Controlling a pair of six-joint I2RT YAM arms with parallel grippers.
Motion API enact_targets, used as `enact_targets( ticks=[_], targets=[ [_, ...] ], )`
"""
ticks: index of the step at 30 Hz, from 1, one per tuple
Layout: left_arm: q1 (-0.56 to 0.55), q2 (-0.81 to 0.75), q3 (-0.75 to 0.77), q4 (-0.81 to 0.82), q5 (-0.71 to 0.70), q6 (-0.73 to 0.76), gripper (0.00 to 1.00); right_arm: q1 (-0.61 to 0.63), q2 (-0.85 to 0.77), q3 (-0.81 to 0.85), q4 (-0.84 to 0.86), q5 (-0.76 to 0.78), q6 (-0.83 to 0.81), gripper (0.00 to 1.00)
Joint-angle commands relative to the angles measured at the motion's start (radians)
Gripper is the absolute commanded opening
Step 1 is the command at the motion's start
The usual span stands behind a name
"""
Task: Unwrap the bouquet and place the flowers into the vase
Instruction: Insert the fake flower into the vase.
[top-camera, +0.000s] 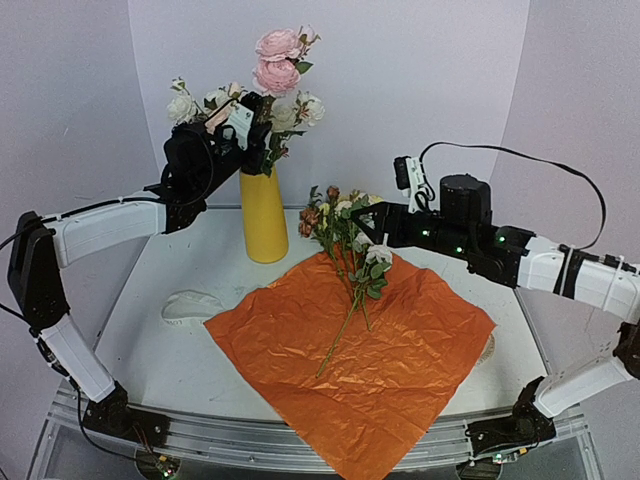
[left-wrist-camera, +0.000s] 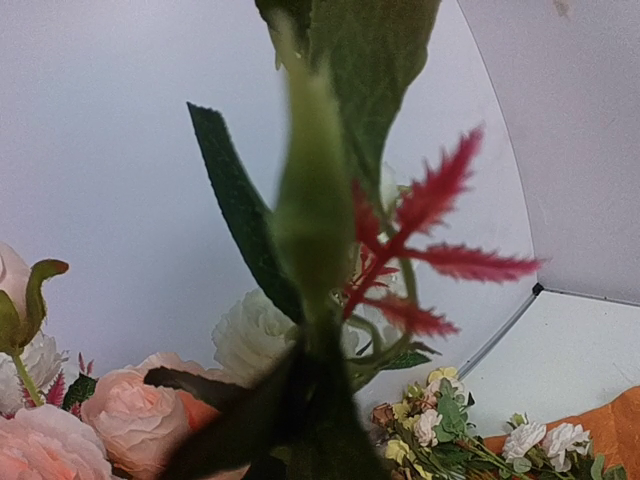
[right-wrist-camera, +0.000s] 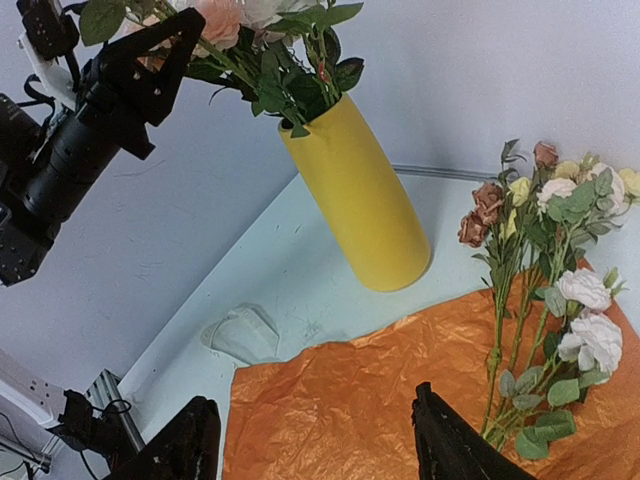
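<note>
We see left gripper (top-camera: 243, 115) clamped on rose bunch (top-camera: 277, 72) at vase (top-camera: 263, 220) mouth, upper left; right gripper (right-wrist-camera: 315, 435) open over paper (right-wrist-camera: 350, 400) beside flowers (top-camera: 345, 225), centre.

**Wrapper spread open, flowers loose on it, vase upright**

The crinkled orange paper (top-camera: 400, 350) lies flat across the lower centre of the top view. The flowers (top-camera: 352, 262) lie over its upper corner. Their thin green stems run down and slightly left, with small rust, white and yellow blooms at centre frame. The plain yellow vase (top-camera: 264, 222) stands upright just left of them, beside the paper's edge.
</note>
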Motion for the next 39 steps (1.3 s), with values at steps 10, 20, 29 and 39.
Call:
enact_targets(
  ticks=[10, 20, 29, 39],
  targets=[
    [0.007, 0.001, -0.085, 0.169, -0.094, 0.003, 0.00, 0.002, 0.142, 0.191, 0.130, -0.060, -0.044, 0.66],
    [0.012, 0.043, 0.017, 0.172, -0.109, 0.004, 0.00, 0.002, 0.082, 0.124, 0.130, -0.041, -0.043, 0.66],
    [0.016, 0.063, 0.049, 0.170, -0.131, -0.018, 0.00, 0.002, 0.063, 0.102, 0.130, -0.041, -0.044, 0.66],
    [0.039, 0.107, 0.065, 0.171, -0.154, 0.006, 0.00, 0.002, 0.056, 0.099, 0.125, -0.043, -0.046, 0.66]
  ],
)
